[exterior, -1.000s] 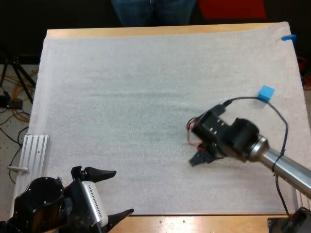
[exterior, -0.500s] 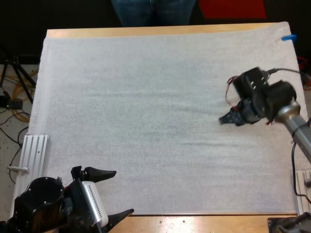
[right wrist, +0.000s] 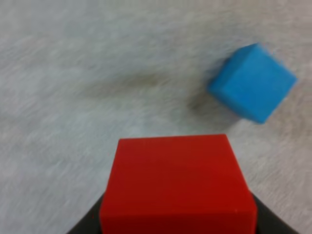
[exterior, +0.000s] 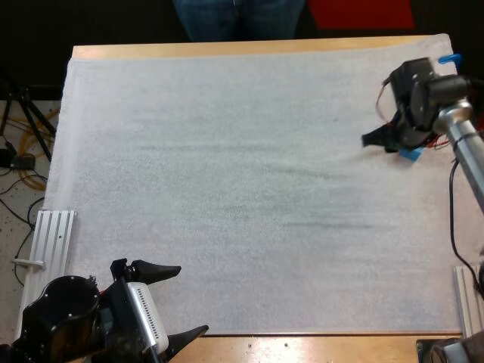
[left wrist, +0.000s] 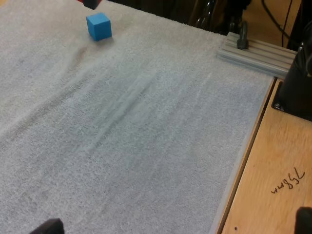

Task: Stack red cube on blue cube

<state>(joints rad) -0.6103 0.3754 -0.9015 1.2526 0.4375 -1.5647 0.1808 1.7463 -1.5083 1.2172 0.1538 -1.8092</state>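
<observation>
My right gripper (exterior: 383, 138) hangs over the mat's far right side, shut on the red cube (right wrist: 178, 183), whose two sides its black fingers (right wrist: 90, 222) press. The blue cube (right wrist: 252, 83) lies on the white mat just beyond the red cube and off to one side, not under it. From above, the blue cube (exterior: 411, 154) peeks out beside the right gripper. In the left wrist view, the blue cube (left wrist: 99, 26) lies far off, with the right gripper's tip (left wrist: 90, 3) close above it. My left gripper (exterior: 162, 299) rests open at the near left edge, holding nothing.
An aluminium rail (exterior: 50, 236) lies off the mat's left edge and another rail (left wrist: 258, 48) sits near the right arm's base. A person's legs (exterior: 238, 15) stand beyond the far side. The bare wooden table edge (left wrist: 273, 170) runs along the front.
My right arm has carried the red cube from the mat's middle right to the far right, up to the blue cube. The left arm has not moved.
</observation>
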